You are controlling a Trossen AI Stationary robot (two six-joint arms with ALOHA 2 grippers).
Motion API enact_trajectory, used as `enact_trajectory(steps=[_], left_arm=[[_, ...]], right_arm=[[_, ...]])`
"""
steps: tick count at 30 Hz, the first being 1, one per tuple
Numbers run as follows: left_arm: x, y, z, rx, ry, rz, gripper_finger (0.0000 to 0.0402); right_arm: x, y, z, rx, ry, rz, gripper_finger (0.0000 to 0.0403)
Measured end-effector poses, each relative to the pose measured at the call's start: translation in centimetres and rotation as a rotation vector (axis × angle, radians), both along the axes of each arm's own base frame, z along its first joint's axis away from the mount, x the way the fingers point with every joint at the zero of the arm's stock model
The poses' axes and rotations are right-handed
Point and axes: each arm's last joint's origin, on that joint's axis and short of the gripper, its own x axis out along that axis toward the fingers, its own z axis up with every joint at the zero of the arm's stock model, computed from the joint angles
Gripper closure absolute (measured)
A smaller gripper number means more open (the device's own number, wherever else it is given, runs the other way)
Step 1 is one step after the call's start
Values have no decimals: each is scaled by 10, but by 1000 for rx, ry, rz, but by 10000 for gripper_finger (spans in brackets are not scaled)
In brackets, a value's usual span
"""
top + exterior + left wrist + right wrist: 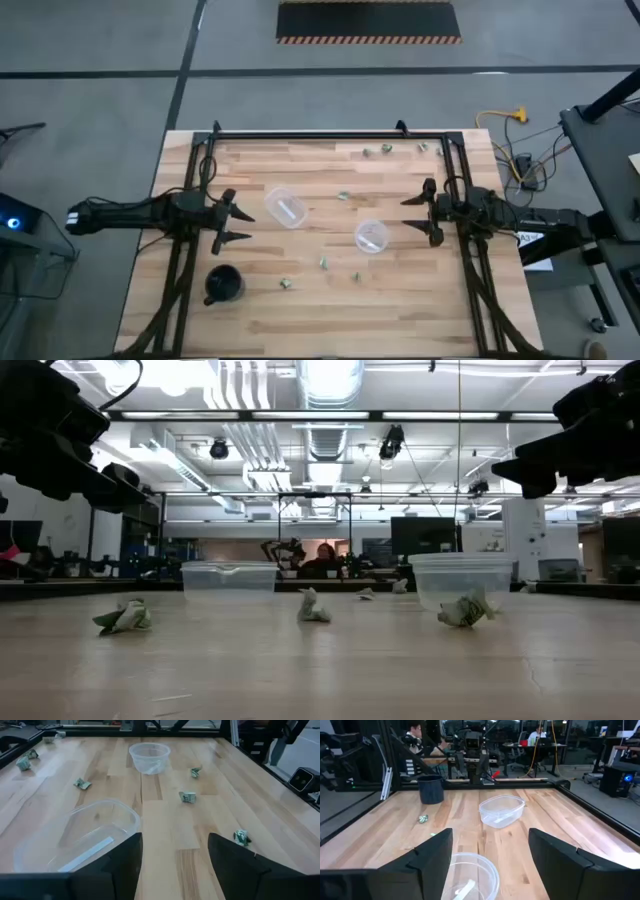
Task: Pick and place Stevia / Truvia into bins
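Observation:
Several tiny green-and-white Stevia packets lie scattered on the wooden table: one (343,196) between the bins, three near the near edge (325,263) (355,276) (285,283), and several along the far edge (386,149). Two clear bins stand upright, one left of centre (285,207) and one right of centre (371,236). My left gripper (235,222) hovers open just left of the left bin (80,837). My right gripper (412,213) hovers open to the right of the right bin (470,875). Neither holds anything.
A black cup (224,284) stands near the table's near left corner, close to my left gripper. A black metal frame (330,134) runs along the far edge and both sides. People sit at desks in the room beyond the table (325,557).

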Motion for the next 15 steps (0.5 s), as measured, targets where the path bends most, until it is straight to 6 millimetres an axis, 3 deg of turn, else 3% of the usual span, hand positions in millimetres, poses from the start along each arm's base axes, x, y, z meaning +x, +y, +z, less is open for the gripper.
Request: enact_trajectory(steps=[15], left_arm=[[0,0,0,0,0,0,193]], right_arm=[[0,0,0,0,0,0,151]])
